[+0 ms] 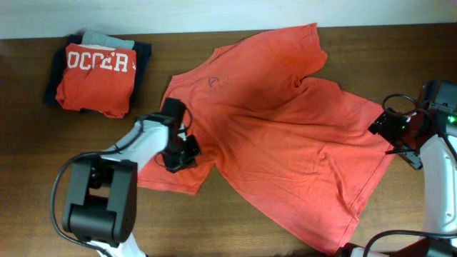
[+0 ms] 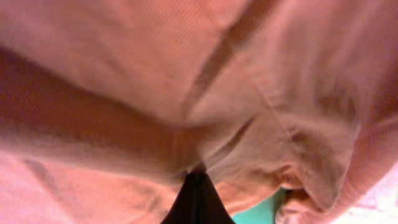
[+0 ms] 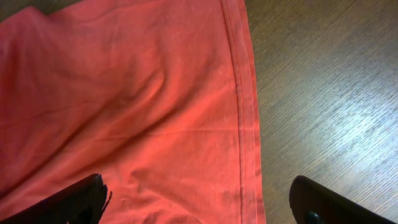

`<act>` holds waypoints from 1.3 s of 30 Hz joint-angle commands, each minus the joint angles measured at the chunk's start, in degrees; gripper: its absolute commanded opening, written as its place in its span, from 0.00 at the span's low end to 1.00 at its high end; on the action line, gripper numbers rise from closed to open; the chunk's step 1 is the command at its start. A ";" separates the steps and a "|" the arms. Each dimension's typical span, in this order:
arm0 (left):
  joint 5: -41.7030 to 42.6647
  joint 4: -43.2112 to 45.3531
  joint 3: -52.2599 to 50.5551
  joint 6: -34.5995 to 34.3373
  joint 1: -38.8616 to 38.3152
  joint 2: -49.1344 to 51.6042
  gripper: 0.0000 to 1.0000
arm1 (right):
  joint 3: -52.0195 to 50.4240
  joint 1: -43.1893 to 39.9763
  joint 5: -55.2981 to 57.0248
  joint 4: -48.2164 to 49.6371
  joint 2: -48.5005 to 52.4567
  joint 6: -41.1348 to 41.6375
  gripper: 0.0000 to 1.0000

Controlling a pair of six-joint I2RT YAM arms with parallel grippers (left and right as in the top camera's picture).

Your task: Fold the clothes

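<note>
Wooden table point(image 1: 235, 232) under coral T-shirt point(image 1: 285, 135), sleeve in left pincer point(image 1: 181, 155)

Coral-red T-shirt point(image 1: 285, 135) | spread rumpled, diagonal across frame centre | small dark logo point(image 1: 214, 81) upper left | unfolded

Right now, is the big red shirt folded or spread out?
Spread out, not folded: the T-shirt lies open across the table, one corner bunched at the left gripper.

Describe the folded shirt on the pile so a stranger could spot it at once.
Start at the brown wooden table and go to its top-left corner in the overhead view, where a small pile of clothes sits. The folded shirt lies on top; unlike the big spread-out T-shirt, it bears large white letters.
</note>
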 commanded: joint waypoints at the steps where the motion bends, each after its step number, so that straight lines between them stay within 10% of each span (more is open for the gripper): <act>1: -1.97 -3.85 -1.62 1.92 4.11 3.89 0.01 | 0.96 -0.26 0.96 0.00 0.11 0.24 0.99; 21: -13.18 -15.28 1.44 3.85 6.78 2.01 0.00 | 0.96 -0.26 0.96 0.00 0.11 0.24 0.99; 39: -9.53 -14.19 46.29 22.77 1.53 -3.13 0.00 | 0.96 -0.26 0.96 0.00 0.11 0.24 0.99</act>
